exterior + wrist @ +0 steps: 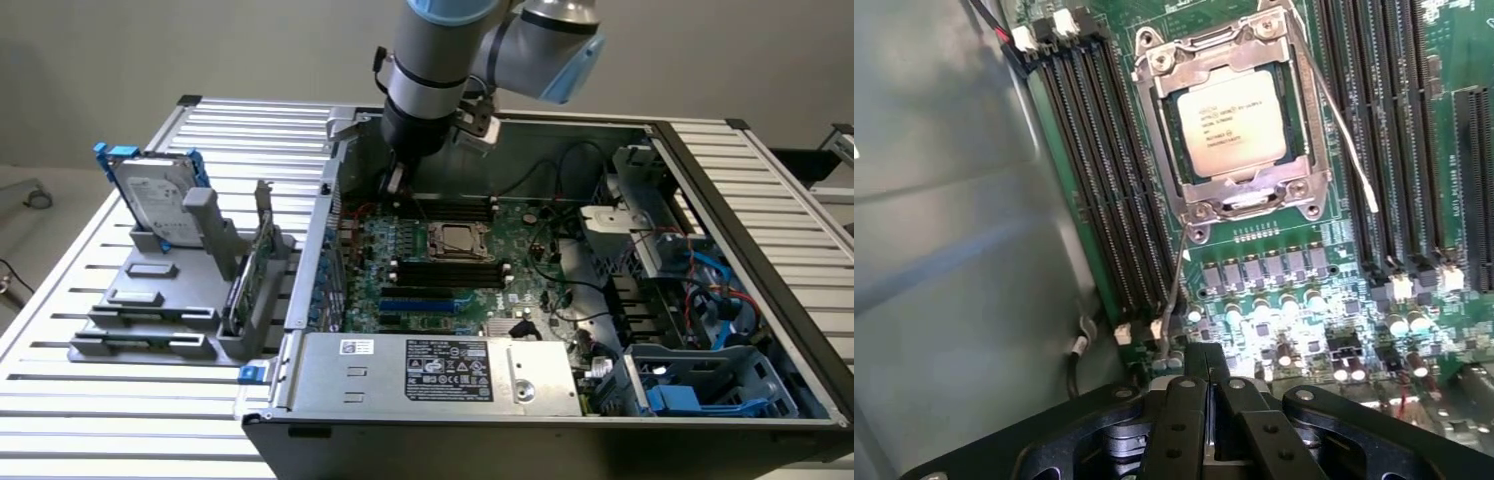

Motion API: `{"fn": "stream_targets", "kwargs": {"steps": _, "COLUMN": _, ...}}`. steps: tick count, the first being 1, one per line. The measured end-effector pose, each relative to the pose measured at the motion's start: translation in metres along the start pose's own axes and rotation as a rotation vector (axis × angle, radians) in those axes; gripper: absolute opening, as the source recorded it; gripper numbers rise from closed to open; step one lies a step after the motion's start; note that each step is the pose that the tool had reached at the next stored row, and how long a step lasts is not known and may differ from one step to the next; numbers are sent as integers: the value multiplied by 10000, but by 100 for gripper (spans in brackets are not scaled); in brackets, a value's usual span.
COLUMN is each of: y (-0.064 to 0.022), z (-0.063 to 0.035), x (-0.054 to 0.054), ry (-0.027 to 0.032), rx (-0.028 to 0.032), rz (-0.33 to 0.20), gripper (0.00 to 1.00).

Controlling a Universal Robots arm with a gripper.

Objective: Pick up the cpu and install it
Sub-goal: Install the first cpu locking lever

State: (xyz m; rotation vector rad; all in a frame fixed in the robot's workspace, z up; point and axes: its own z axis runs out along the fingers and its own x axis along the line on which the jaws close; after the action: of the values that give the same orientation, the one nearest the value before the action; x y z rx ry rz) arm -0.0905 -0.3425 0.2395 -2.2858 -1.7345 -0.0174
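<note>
The cpu (pixel 1232 122), a small square chip with a dull silver top and printed text, lies flat inside the dark metal-framed socket (pixel 1154 75) on the green motherboard (pixel 1294 270). In the exterior view the cpu (pixel 461 239) sits mid-board inside the open computer case. My gripper (pixel 1206 352) hangs above the board's edge beside the socket, its black fingers pressed together with nothing between them. In the exterior view the gripper (pixel 394 188) is low inside the case, near the wall on the exterior view's left, a short way from the socket.
Black memory slots (pixel 1104 180) run beside the socket, next to the grey case wall (pixel 954 250). Thin socket levers (pixel 1344 140) stand loose over the board. A silver hard drive with blue brackets (pixel 154 195) stands in a grey rack outside the case. The power supply (pixel 427 370) fills the front left and middle.
</note>
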Motion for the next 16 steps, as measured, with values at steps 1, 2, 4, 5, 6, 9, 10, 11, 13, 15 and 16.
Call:
{"fn": "stream_targets", "kwargs": {"steps": 1, "y": 0, "z": -2, "x": 1, "ry": 48, "rx": -34, "rz": 31, "gripper": 11}}
{"fn": "stream_targets", "kwargs": {"steps": 2, "y": -1, "z": -3, "x": 1, "ry": 91, "rx": -81, "rz": 63, "gripper": 11}}
{"fn": "stream_targets", "kwargs": {"steps": 4, "y": -2, "z": -6, "x": 4, "ry": 169, "rx": -188, "rz": 124, "gripper": 11}}
{"fn": "stream_targets", "kwargs": {"steps": 5, "y": -3, "z": -7, "x": 5, "ry": 204, "rx": -261, "rz": 156, "gripper": 11}}
{"fn": "stream_targets", "kwargs": {"steps": 6, "y": -4, "z": -8, "x": 7, "ry": 237, "rx": -334, "rz": 183, "gripper": 11}}
{"fn": "stream_targets", "kwargs": {"steps": 9, "y": -5, "z": -9, "x": 12, "ry": 361, "rx": -536, "rz": 246, "gripper": 11}}
{"fn": "stream_targets", "kwargs": {"steps": 10, "y": -6, "z": -9, "x": 14, "ry": 410, "rx": -600, "rz": 265, "gripper": 11}}
{"fn": "stream_targets", "kwargs": {"steps": 11, "y": -6, "z": -10, "x": 15, "ry": 457, "rx": -660, "rz": 280, "gripper": 11}}
{"fn": "stream_targets", "kwargs": {"steps": 13, "y": -7, "z": -10, "x": 18, "ry": 554, "rx": -795, "rz": 306, "gripper": 11}}
{"fn": "stream_targets", "kwargs": {"steps": 15, "y": -8, "z": -9, "x": 22, "ry": 643, "rx": -951, "rz": 331, "gripper": 11}}
{"fn": "stream_targets", "kwargs": {"steps": 16, "y": -9, "z": -10, "x": 25, "ry": 679, "rx": -1035, "rz": 344, "gripper": 11}}
